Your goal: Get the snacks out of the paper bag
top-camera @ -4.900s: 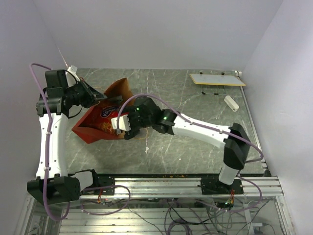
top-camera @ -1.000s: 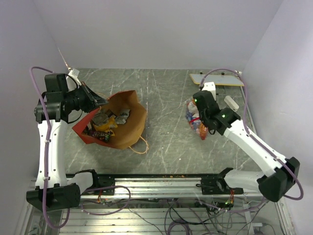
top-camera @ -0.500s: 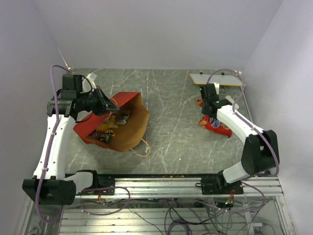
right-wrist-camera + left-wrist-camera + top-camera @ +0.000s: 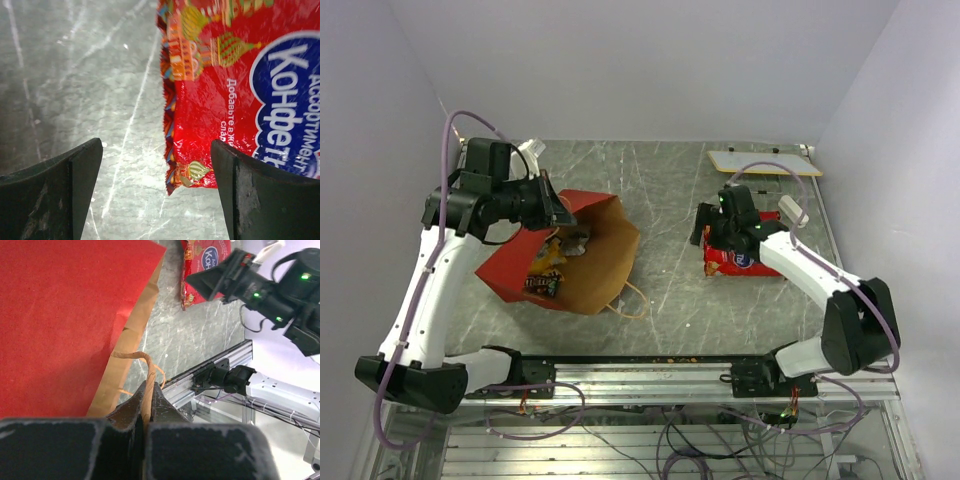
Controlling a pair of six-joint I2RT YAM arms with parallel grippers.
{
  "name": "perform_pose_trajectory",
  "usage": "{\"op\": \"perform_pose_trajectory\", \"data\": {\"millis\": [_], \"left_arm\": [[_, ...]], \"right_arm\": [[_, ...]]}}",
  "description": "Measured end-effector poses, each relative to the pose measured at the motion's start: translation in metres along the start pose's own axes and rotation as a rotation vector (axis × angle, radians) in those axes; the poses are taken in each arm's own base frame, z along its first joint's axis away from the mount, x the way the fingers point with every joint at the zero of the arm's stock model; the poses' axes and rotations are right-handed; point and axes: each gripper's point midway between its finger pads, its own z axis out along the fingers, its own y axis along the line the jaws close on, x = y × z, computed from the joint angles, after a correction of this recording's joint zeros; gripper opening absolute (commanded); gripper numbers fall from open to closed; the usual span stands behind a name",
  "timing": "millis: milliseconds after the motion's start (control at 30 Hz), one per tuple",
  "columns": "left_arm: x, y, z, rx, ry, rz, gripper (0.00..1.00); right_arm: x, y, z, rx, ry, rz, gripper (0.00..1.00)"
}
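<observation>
The paper bag [image 4: 590,262], red outside and brown inside, lies on the left of the table with its mouth facing up and right. My left gripper [image 4: 556,211] is shut on one of its thin tan loop handles [image 4: 148,371] at the bag's upper edge. Snacks show inside: a yellow-orange packet [image 4: 548,256], a dark packet [image 4: 541,284] and silvery wrappers [image 4: 576,238]. A big red packet [image 4: 748,262] with a blue logo lies flat on the table at the right. My right gripper [image 4: 710,238] hovers open over its left edge [image 4: 180,125], touching nothing.
A flat white board [image 4: 765,162] lies at the back right, with a small white cylinder [image 4: 792,210] just in front of it. The bag's other handle [image 4: 632,300] trails on the table. The metal rail [image 4: 670,375] runs along the near edge.
My right gripper has opened and let go of the red packet, which now lies flat on the table. My left gripper has moved right with the bag's handle, shifting the bag's mouth.
</observation>
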Motion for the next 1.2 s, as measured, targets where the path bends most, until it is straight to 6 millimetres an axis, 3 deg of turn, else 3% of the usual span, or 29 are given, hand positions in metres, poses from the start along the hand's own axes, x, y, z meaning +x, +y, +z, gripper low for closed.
{"op": "perform_pose_trajectory", "data": {"millis": [133, 233, 333, 433, 533, 700, 833, 900, 1000, 1200], "left_arm": [[0.0, 0.005, 0.003, -0.022, 0.006, -0.005, 0.07], [0.003, 0.008, 0.006, -0.021, 0.007, -0.02, 0.07], [0.013, 0.014, 0.011, -0.02, 0.014, -0.056, 0.07], [0.025, 0.021, 0.016, -0.02, 0.019, -0.094, 0.07], [0.033, 0.023, 0.016, -0.016, 0.018, -0.118, 0.07], [0.034, 0.016, 0.008, 0.01, -0.006, -0.129, 0.07], [0.027, 0.013, -0.003, -0.001, -0.067, -0.102, 0.07], [0.024, 0.01, -0.009, 0.001, -0.103, -0.087, 0.07], [0.018, 0.005, -0.013, 0.032, -0.156, -0.064, 0.07], [0.008, 0.003, -0.011, 0.044, -0.19, -0.008, 0.07]], "right_arm": [[-0.028, 0.016, -0.028, -0.066, -0.086, -0.083, 0.95], [-0.033, 0.04, -0.05, -0.157, -0.14, -0.18, 0.94], [-0.023, 0.089, -0.076, -0.322, -0.209, -0.354, 0.9], [0.001, 0.143, -0.102, -0.533, -0.285, -0.582, 0.87], [0.024, 0.18, -0.115, -0.682, -0.349, -0.798, 0.86], [0.053, 0.23, -0.106, -0.782, -0.449, -1.156, 0.85], [0.074, 0.258, -0.093, -0.805, -0.495, -1.41, 0.79], [0.076, 0.267, -0.09, -0.815, -0.519, -1.465, 0.68], [0.078, 0.276, -0.084, -0.823, -0.553, -1.475, 0.63], [0.108, 0.282, -0.066, -0.858, -0.584, -1.498, 0.65]]}}
